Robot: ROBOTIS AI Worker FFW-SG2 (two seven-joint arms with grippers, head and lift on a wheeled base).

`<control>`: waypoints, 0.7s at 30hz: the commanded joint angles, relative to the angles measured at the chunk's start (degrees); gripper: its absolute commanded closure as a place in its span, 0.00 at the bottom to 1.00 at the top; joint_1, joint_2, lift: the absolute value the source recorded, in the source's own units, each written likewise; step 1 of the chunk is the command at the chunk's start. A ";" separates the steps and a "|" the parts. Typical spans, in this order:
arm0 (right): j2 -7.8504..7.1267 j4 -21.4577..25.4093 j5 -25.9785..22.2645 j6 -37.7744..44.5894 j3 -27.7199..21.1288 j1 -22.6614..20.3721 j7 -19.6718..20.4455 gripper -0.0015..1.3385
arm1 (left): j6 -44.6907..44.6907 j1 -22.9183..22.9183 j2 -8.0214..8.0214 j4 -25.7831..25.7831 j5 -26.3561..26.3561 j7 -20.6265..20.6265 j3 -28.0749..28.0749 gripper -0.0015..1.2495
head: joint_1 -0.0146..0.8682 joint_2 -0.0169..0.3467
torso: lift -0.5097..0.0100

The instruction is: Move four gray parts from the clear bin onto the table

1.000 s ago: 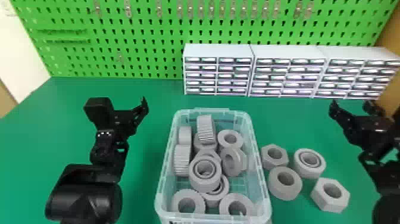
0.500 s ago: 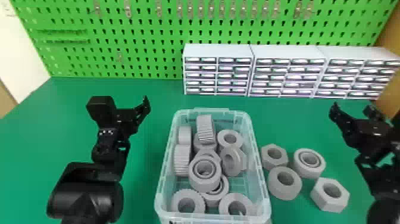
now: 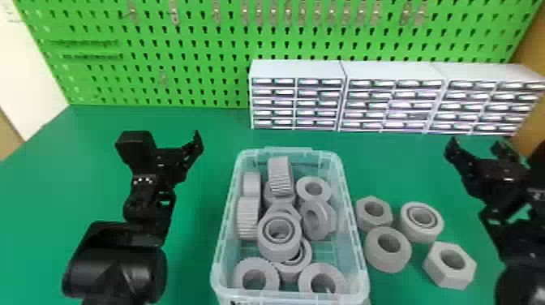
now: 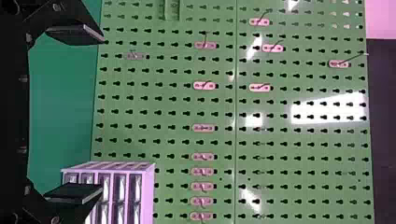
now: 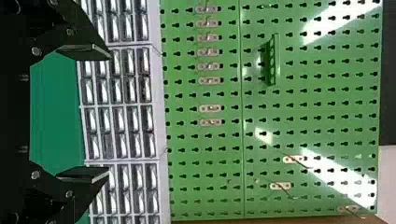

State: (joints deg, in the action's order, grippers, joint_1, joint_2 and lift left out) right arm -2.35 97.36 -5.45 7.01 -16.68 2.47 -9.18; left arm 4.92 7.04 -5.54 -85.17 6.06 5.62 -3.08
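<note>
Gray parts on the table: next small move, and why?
Probably hold both arms clear of the bin and pick no more. Four gray parts lie on the table at its right: a hex nut, another hex nut, a plain ring and a double-walled ring. Left gripper and right gripper are open, empty.

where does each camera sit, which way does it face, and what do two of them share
Head view: on the head, facing forward and down at the clear plastic bin and green table; left black arm and right black arm show.
Left wrist view: on the left wrist, facing the green pegboard; open left gripper shows.
Right wrist view: on the right wrist, facing the pegboard; open right gripper shows.
Both wrist views share pegboard and white drawer cabinets.
</note>
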 commanded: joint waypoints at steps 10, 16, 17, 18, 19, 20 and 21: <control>-0.20 -0.24 0.18 -0.16 0.43 0.43 0.04 0.30 | 0.00 0.17 0.00 0.00 0.09 0.00 -0.17 0.13 | 0.80 0.24 | 0.88; -0.11 -0.24 0.18 -0.16 0.34 0.34 0.04 0.30 | 0.00 0.26 0.00 0.00 0.09 0.00 -0.35 0.13 | 0.80 0.24 | 0.88; -0.11 -0.24 0.18 -0.16 0.34 0.34 0.04 0.30 | 0.00 0.26 0.00 0.00 0.18 0.00 -0.35 0.13 | 0.80 0.24 | 0.88; -0.11 -0.24 0.18 -0.16 0.43 0.34 0.04 0.30 | 0.00 0.26 0.00 0.00 0.27 0.00 -0.26 0.13 | 0.80 0.24 | 0.88; -0.11 -0.24 0.26 -0.16 0.43 0.34 0.04 0.30 | 0.00 0.26 0.00 0.00 0.35 0.00 -0.17 0.13 | 0.80 0.24 | 0.88; -0.11 -0.24 0.35 -0.16 0.51 0.34 0.04 0.30 | 0.00 0.34 0.00 0.00 0.35 0.00 -0.08 0.13 | 0.80 0.24 | 0.88; -0.20 -0.24 0.44 -0.16 0.60 0.43 0.04 0.30 | 0.00 0.34 0.00 0.00 0.44 0.00 0.01 0.13 | 0.80 0.24 | 0.88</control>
State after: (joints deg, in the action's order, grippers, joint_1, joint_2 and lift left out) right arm -2.50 97.12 -5.24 6.85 -16.31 2.82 -9.14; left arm 4.92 7.29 -5.54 -85.17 6.27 5.62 -3.35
